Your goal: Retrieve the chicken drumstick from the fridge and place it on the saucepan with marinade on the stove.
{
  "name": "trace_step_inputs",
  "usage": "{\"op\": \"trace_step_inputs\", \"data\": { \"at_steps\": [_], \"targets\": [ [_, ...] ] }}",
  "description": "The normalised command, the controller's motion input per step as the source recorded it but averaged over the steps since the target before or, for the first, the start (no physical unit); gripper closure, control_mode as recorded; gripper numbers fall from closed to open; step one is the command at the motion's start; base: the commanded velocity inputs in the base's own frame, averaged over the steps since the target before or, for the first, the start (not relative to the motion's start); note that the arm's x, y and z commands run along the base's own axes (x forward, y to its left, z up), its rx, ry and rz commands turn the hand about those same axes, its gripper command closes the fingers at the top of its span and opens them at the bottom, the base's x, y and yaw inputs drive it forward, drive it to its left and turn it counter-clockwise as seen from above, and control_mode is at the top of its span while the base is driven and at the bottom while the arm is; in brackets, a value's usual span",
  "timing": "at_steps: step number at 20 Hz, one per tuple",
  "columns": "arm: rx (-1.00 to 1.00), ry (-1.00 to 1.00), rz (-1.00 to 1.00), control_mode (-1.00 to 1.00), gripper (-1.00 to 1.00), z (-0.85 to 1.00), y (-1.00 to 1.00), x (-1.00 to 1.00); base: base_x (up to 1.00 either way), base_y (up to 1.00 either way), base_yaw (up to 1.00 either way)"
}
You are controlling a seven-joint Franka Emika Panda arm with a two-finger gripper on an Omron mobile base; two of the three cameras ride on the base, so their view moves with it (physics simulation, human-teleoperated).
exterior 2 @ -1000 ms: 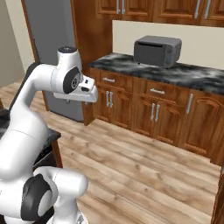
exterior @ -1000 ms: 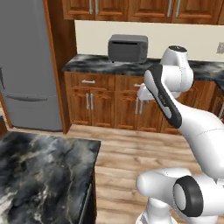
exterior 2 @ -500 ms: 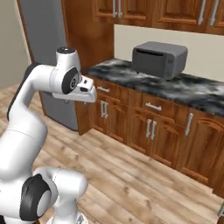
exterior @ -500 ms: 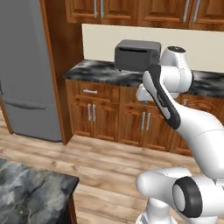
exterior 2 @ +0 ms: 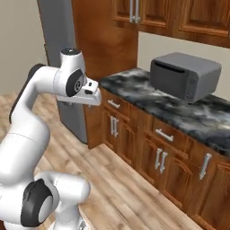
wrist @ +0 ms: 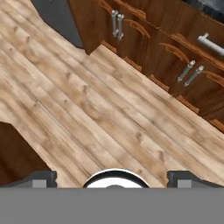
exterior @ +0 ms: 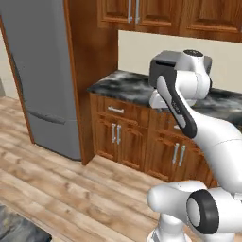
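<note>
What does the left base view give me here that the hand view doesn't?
Left base view alone: most of the fridge's closed grey front with its wooden side panel, most of the marble counter, and upper cabinets. Hand view alone: the open tool, nothing between its fingertips, pointing down at the wood floor. Both: the floor and the lower cabinet doors with their metal handles.

The fridge [exterior: 45, 80] stands at the far left, doors closed, with a side panel [exterior: 90, 71] against its right flank. Right of the panel a counter [exterior 2: 134, 92] runs along the back wall, with drawers and lower cabinet doors [exterior: 116, 137] beneath it and wall cabinets [exterior 2: 148, 13] above it. A toaster oven [exterior 2: 185, 75] sits on the counter, to the right. The floor [wrist: 100, 113] lies in front of fridge and cabinets. The arm [exterior 2: 54, 90] rises before the counter.
</note>
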Motion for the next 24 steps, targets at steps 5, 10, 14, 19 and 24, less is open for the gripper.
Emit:
{"op": "trace_step_inputs", "data": {
  "at_steps": [5,10,14,19,24],
  "targets": [
    [0.0,0.0,0.0,1.0,-1.0,0.0,0.0,0.0,0.67,-0.21,0.57],
    [0.0,0.0,0.0,1.0,-1.0,0.0,0.0,0.0,0.63,0.01,0.62],
    [0.0,0.0,0.0,1.0,-1.0,0.0,0.0,0.0,0.6,0.07,0.59],
    [0.0,0.0,0.0,1.0,-1.0,0.0,0.0,0.0,0.66,0.15,0.49],
    [0.0,0.0,0.0,1.0,-1.0,0.0,0.0,0.0,0.96,-0.04,0.26]
  ]
}}
